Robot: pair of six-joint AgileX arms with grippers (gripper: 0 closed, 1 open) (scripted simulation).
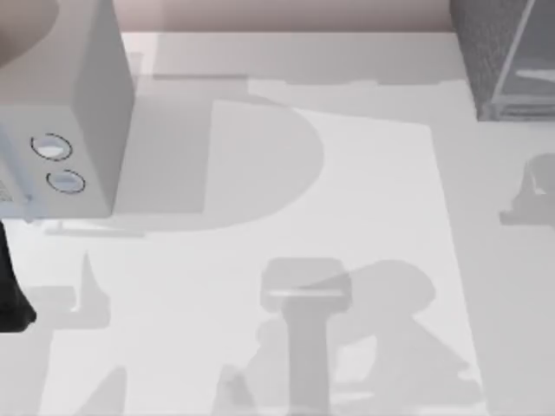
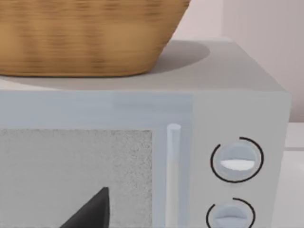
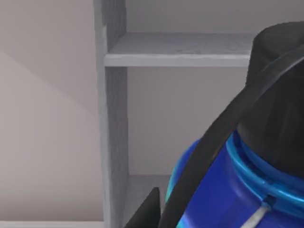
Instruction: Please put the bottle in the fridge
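The bottle looms close in the right wrist view: blue body, turquoise rim, black cap, and a dark strap curving across it. My right gripper is shut on it, with one dark fingertip showing beside the body. Just behind the bottle is the fridge, its front open, with a grey shelf and a pale inner wall. From above, the fridge is the dark speckled box at the table's far right corner. My left arm is parked at the left edge, its gripper facing the light grey box.
A smooth light grey box with two round dials stands at the far left. In the left wrist view it carries a wicker basket on top. The white table stretches between the box and the fridge.
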